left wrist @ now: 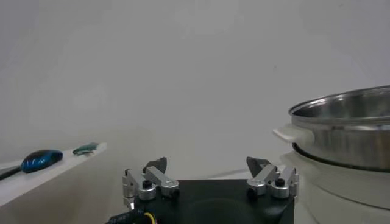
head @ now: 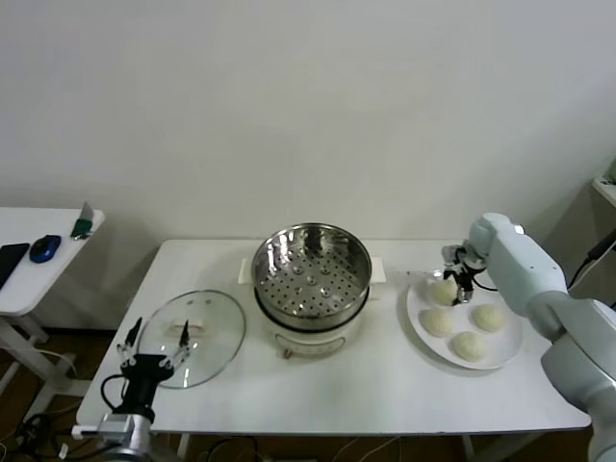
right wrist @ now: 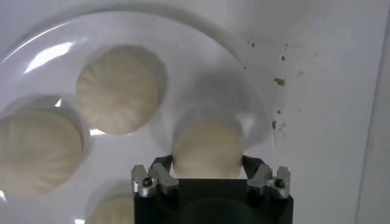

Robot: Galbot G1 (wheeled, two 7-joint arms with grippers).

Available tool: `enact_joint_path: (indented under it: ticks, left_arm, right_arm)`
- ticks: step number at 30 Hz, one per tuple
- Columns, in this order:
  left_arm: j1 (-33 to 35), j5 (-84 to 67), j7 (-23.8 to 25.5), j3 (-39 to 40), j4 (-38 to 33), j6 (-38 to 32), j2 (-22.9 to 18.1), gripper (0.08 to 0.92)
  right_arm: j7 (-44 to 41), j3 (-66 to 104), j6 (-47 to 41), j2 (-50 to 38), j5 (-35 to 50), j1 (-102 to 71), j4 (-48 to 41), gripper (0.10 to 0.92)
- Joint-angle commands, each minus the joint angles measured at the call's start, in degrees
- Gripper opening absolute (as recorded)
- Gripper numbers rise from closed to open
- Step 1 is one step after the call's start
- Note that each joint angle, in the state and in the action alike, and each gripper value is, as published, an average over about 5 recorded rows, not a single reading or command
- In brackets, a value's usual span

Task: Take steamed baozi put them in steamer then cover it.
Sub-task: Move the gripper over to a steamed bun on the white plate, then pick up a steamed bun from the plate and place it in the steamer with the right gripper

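Four baozi (head: 464,320) sit on the white plate (head: 508,352) at the right end of the table (head: 366,385), none in the steamer yet, so this looks like the very first pick. Going left to right: the side desk (head: 29,279) with a blue mouse (head: 44,248) is off on its own, then the left gripper (head: 154,348) hangs at the table's front-left edge, jaws spread wide and holding nothing, just in front of the glass lid (head: 192,337) lying flat on the table. Next is the steamer (head: 311,274) in the middle, open, its perforated tray bare. Over on the right, the right gripper (right wrist: 209,165) is down on the plate with its jaws either side of the back bun (right wrist: 208,148), fingertips right at its flanks, but I honestly can't tell whether they've bitten yet or are just bracketing it. What could go wrong: these buns look soft and smooth, so a hard squeeze could dent or tear it, and a grip too shallow could let it slip out on the way to the steamer. The neighbouring bun (right wrist: 117,90) is close too, so a sloppy lift might nudge it.
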Motion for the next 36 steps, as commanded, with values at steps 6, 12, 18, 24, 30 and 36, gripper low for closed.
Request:
enact_joint_path:
  ticks: [6, 12, 18, 24, 30, 36]
  left_arm:
    - [0.50, 0.01, -0.01, -0.11, -0.31, -0.12, -0.16, 0.823]
    - [1.08, -0.17, -0.03, -0.57, -0.72, -0.18, -0.21, 0.823]
    - [1.65, -0.42, -0.02, -0.90, -1.16, -0.20, -0.25, 0.823]
    - [2.01, -0.66, -0.02, -1.01, -1.52, -0.09, -0.17, 0.823]
    - [2.04, -0.71, 0.00, -0.76, -1.35, 0.04, -0.13, 0.823]
    - [2.18, -0.77, 0.01, -0.30, -1.53, 0.20, 0.06, 0.823]
  right_arm:
    - [-0.46, 1.69, 0.39, 0.19, -1.29, 0.25, 0.19, 0.714]
    - [-2.18, -2.54, 1.01, -2.16, 4.84, 2.30, 5.36, 0.709]
    - [-4.30, -14.01, 3.52, -4.88, 13.52, 10.82, 12.49, 0.704]
    - [-5.92, -24.76, 8.94, -3.89, 17.32, 21.28, 18.67, 0.704]
    - [-6.16, -32.69, 14.65, 0.00, 19.88, 30.44, 27.81, 0.707]
    - [-6.04, -36.83, 18.43, 7.23, 21.55, 34.63, 32.40, 0.707]
